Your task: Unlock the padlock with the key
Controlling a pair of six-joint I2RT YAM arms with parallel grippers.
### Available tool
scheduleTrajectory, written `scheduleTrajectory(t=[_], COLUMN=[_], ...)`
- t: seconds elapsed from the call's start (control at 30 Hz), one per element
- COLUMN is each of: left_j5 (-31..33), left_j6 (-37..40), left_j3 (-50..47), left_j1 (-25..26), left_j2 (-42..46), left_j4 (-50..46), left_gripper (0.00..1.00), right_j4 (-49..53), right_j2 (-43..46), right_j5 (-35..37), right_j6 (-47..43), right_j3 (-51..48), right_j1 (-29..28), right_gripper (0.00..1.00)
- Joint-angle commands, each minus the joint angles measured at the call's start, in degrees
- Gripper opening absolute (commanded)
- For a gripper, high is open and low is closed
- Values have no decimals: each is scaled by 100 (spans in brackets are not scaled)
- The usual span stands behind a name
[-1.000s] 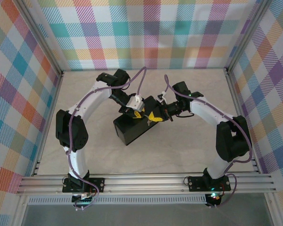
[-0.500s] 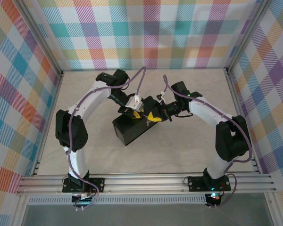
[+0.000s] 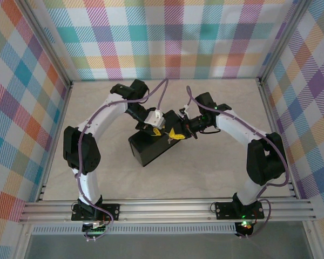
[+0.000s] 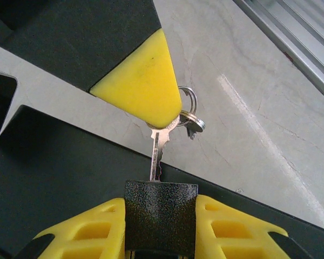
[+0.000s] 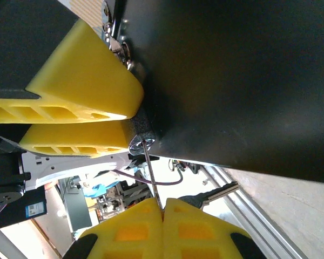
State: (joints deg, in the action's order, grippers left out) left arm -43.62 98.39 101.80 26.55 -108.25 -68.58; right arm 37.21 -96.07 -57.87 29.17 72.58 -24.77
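Note:
The padlock [image 4: 160, 213], a small dark speckled block, sits between the yellow fingers of my left gripper [image 4: 160, 208], which is shut on it. The key [image 4: 156, 154] is a thin silvery blade with its tip in the padlock's end. My right gripper [image 5: 163, 208] is shut on the key's head. In the right wrist view the key [image 5: 151, 178] runs up from there into the padlock's shiny keyhole [image 5: 141, 143]. In the top view the left gripper [image 3: 161, 129] and right gripper [image 3: 179, 134] meet over the black box [image 3: 147, 151]. The padlock's loop is hidden.
A key ring [image 4: 189, 110] with a second key [image 5: 218, 193] hangs from the held key. The black box lies mid-table under both grippers. Purple cables [image 3: 161, 89] arch over both arms. Aluminium rails [image 3: 167, 208] line the near edge, and plaid walls enclose the table.
The right arm's wrist has stayed in place. Both grips have stayed the same.

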Motion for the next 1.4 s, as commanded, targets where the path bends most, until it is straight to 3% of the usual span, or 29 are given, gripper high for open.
scheduleTrajectory(t=[0.0,0.3,0.53,0.87,1.17,1.37], left_j5=[-314,-215,-566,-417,-395,-359], left_j6=[-6,-400,-262,195,198,172], left_j3=[-61,58,98,5,165,225], left_j1=[191,228,235,228,237,261], left_j2=[190,-2,-30,75,-74,-147], left_j4=[-35,126,-92,-349,-446,-516], left_gripper=[21,21,21,21,21,22], right_j4=[-118,-712,-1470,-565,-1081,-71], right_j2=[21,193,186,-78,-263,-388], right_j5=[319,445,508,-262,-289,163], right_j6=[172,528,649,-695,-528,-1185], right_j3=[256,211,-24,223,105,765], right_j1=[-74,-361,-353,-37,44,71], right_gripper=[0,0,0,0,0,0])
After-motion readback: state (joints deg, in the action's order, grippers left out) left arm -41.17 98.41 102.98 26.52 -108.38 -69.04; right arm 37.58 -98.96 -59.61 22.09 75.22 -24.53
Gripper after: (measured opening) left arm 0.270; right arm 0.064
